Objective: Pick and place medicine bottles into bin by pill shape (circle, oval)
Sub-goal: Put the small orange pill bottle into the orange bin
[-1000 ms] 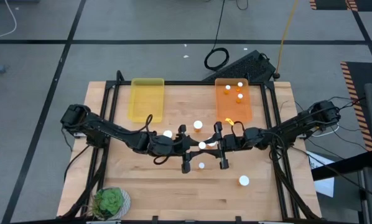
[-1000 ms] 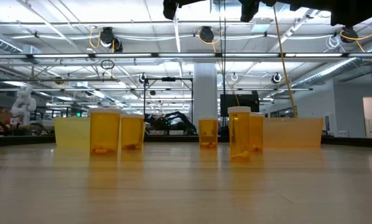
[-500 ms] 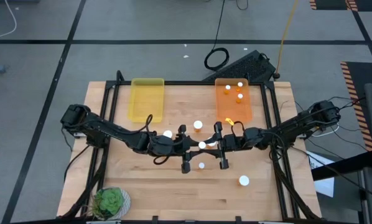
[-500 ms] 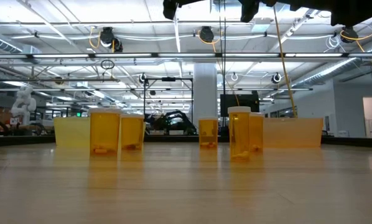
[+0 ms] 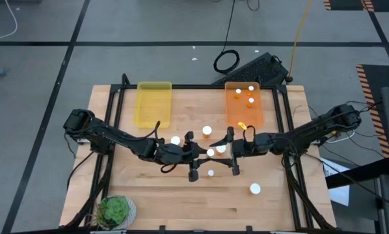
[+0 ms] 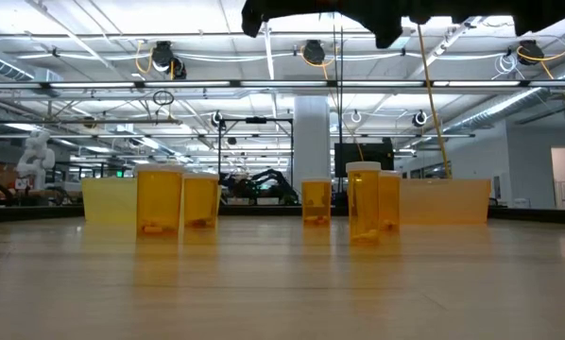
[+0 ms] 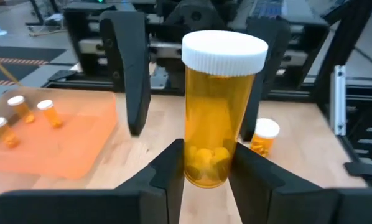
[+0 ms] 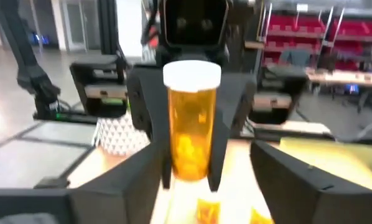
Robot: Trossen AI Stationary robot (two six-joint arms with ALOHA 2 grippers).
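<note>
Left wrist view showed the left gripper (image 7: 206,169) nearest, its two fingers (image 7: 167,171) clamped on the lower part of the held bottle (image 7: 220,112), which stood upright with its white cap on top and pale pills heaped at its bottom. The grip sat low, so most of the bottle rose unsupported above it. A sideways knock could have tipped the bottle or twisted it out of the pads.

Just behind, the right gripper (image 7: 195,71) faced it with its fingers spread apart, one on each side of the bottle and touching neither side. The right wrist view agreed: wide dark fingers (image 8: 114,186) flanked the bottle (image 8: 189,124). If this was a handover, the chief danger lay in timing. The bottle would have dropped to the table (image 5: 149,195) if the left let go before the right had closed. An off-centre closure could have struck the cap and levered the bottle loose.

Farther off, a loose bottle (image 7: 262,135) stood on the wood, close enough to be toppled by a fall. Beyond lay the orange tray (image 7: 80,146), holding three bottles (image 7: 21,109). In the high view, both grippers met at the table's middle, and the yellow tray (image 5: 154,104) lay at the far edge. I could not tell the pill shape for certain, so a wrong tray was a further risk.
</note>
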